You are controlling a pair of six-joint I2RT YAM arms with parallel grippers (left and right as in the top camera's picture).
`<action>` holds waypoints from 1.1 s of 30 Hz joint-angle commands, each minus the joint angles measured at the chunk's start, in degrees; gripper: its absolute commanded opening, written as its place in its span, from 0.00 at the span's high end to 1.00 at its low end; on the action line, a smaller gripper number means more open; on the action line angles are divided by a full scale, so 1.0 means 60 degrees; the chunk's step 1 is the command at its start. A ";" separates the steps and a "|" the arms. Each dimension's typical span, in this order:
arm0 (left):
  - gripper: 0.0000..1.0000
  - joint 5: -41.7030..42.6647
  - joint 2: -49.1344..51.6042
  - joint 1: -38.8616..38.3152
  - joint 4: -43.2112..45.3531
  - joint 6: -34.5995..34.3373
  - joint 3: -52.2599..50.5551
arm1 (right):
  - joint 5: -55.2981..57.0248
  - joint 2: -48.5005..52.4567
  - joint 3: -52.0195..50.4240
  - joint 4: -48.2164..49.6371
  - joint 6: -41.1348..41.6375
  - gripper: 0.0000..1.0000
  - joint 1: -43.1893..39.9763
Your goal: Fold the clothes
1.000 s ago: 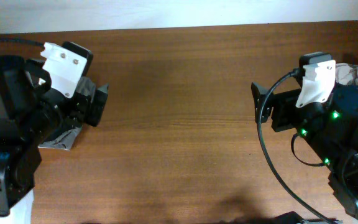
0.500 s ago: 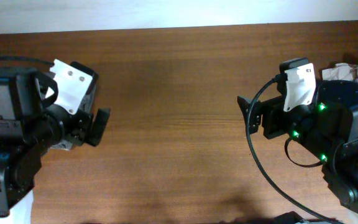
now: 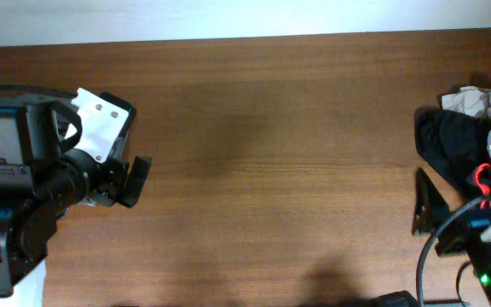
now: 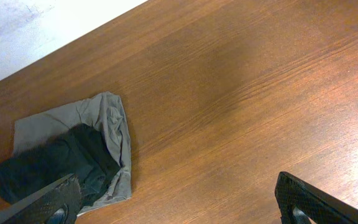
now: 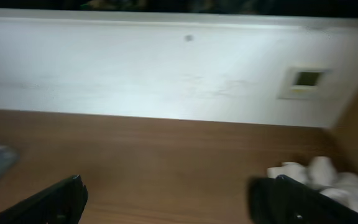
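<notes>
We are seemingly partway through folding
a folded stack (image 4: 73, 155) is lying by our left gripper (image 4: 176, 196); a crumpled heap (image 3: 450, 145) is waiting by our right gripper (image 5: 166, 202); both are gaping wide, empty.

A crumpled heap of clothes (image 3: 452, 143) lies at the surface's right edge, mostly black, with pale beige pieces (image 3: 477, 100) on its far side and a red trim (image 3: 482, 179). In the left wrist view a flat grey garment (image 4: 107, 121) carries a rumpled black garment (image 4: 55, 165)
</notes>
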 commanded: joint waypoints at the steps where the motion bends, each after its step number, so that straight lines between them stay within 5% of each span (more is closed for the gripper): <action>1: 0.01 -0.0066 -0.0040 -0.0040 -0.0036 0.0113 0.0007 | 0.0368 -0.0685 -0.1300 0.0117 -0.0430 0.01 -0.0710; 18: 0.01 -0.0066 -0.0040 -0.0040 -0.0036 0.0113 0.0007 | -0.0441 -0.6029 -0.9927 0.3872 -0.0386 0.01 -0.1184; 33: 0.01 -0.0066 -0.0040 -0.0040 -0.0036 0.0113 0.0007 | -0.1596 -0.6025 -1.1981 0.3909 -0.0386 0.01 -0.1173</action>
